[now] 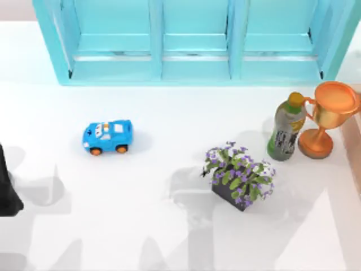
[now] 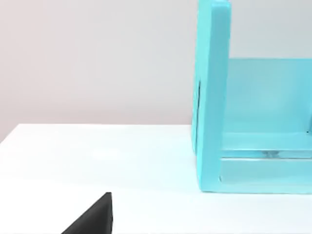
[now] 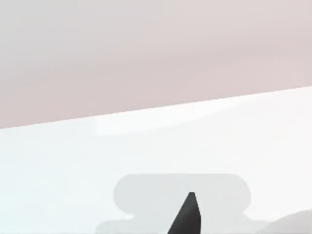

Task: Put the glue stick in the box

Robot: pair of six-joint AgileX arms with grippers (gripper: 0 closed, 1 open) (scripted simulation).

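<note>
White table [image 1: 169, 237]: toy car [image 1: 108, 136], flowerpot [image 1: 240, 176], bottle [image 1: 286, 128], trophy [image 1: 328, 117].

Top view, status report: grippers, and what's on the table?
Grippers: left gripper faces teal cabinet's end, right gripper over bare table. On table: toy car, flower pot, bottle, trophy.

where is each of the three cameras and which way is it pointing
Top view: above the table, looking down on the turquoise shelf unit, toy car, flower pot, bottle and trophy; a dark part of the left arm at the left edge.
Left wrist view: low, facing the shelf unit's end; a dark fingertip shows.
Right wrist view: low, facing bare table and wall; a dark fingertip shows.
Shared: top and left wrist views both show the shelf unit.
</note>
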